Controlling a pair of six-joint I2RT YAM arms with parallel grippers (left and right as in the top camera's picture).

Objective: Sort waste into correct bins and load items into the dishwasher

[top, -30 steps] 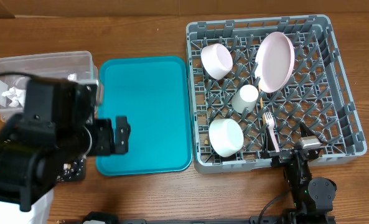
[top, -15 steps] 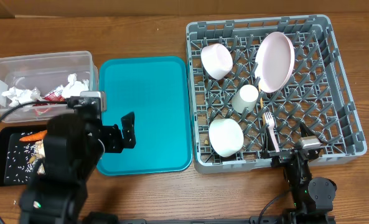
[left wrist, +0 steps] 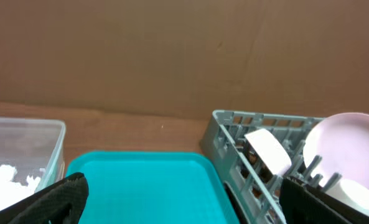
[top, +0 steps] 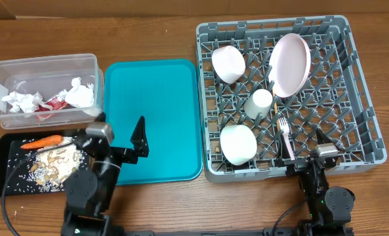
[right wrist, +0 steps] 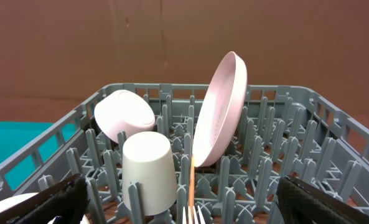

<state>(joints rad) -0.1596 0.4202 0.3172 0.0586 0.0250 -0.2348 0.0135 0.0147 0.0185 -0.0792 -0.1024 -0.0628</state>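
Overhead first: the left gripper (top: 119,136) hangs over the near left edge of the teal tray (top: 155,98), jaws wide apart, holding nothing. The napkins (top: 23,101) and red packet (top: 55,101) are in the clear tub (top: 46,62). The carrot (top: 42,141) and food scraps (top: 56,162) are on the black tray (top: 2,180). The plate (top: 290,64), bowls (top: 228,63), cup (top: 259,103) and fork (top: 285,134) all sit in the dish rack (top: 358,85), with the right gripper (top: 307,152) at its near rim. Left wrist: fingers spread, teal tray between them. Right wrist: fingers spread too, empty, with the plate standing on edge behind the cup.
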